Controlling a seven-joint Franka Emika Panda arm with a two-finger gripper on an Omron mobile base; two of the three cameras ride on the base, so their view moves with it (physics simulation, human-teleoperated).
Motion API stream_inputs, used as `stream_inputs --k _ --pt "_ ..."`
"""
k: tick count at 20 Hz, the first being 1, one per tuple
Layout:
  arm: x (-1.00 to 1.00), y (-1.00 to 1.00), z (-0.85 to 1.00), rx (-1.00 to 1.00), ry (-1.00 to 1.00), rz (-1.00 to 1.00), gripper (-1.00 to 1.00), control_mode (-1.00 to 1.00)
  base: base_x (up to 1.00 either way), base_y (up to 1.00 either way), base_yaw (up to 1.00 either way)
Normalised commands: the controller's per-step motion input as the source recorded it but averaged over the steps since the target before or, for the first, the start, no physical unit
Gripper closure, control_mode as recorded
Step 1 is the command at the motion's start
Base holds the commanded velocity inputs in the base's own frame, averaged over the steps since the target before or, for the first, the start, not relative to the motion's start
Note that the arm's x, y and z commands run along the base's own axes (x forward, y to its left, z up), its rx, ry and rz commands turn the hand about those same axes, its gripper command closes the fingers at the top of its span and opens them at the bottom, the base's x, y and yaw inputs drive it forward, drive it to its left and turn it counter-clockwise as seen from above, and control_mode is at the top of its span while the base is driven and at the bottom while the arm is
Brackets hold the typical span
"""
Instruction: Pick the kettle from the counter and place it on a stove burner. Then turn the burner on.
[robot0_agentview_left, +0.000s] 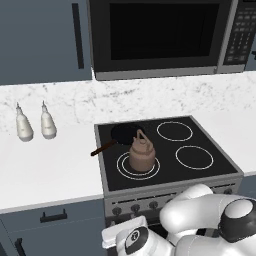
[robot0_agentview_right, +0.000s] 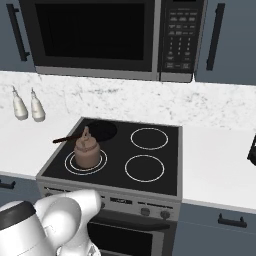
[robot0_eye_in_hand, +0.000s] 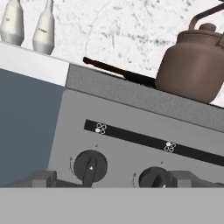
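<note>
Left base view: squat brown-copper kettle (robot0_agentview_left: 141, 154) upright on black glass stove's (robot0_agentview_left: 210, 172) front-left burner ring (robot0_agentview_left: 124, 169); dark frying pan (robot0_agentview_left: 121, 135) just behind kettle.

Right base view: two white bottles (robot0_agentview_right: 27, 106) on white marbled counter (robot0_agentview_right: 217, 165), left of stove.

Hand view: two-finger gripper (robot0_eye_in_hand: 111, 179) spread wide, holding nothing, before dark round knob (robot0_eye_in_hand: 90, 166) below kettle.

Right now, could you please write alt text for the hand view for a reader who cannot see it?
A squat brown-copper kettle sits on the grey stove at upper right, a dark pan handle jutting out beside it. Below, two dark round knobs line the stove's front panel, just ahead of the open gripper. Two white bottles stand on the white counter at upper left.
</note>
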Motion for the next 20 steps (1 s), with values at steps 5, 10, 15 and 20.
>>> stream_inputs --k 5,10,15,20 --pt "0.06 -0.26 0.00 0.06 0.00 0.00 -1.00 -1.00 0.00 0.00 0.00" --pt "0.21 -0.18 0.00 0.06 0.01 0.00 -1.00 -1.00 0.00 0.00 0.00" --pt "0.39 -0.01 0.00 0.01 0.00 0.00 -1.00 -1.00 0.00 0.00 0.00" --pt "0.16 -0.12 -0.01 0.02 0.01 0.00 -1.00 -1.00 0.00 0.00 0.00"
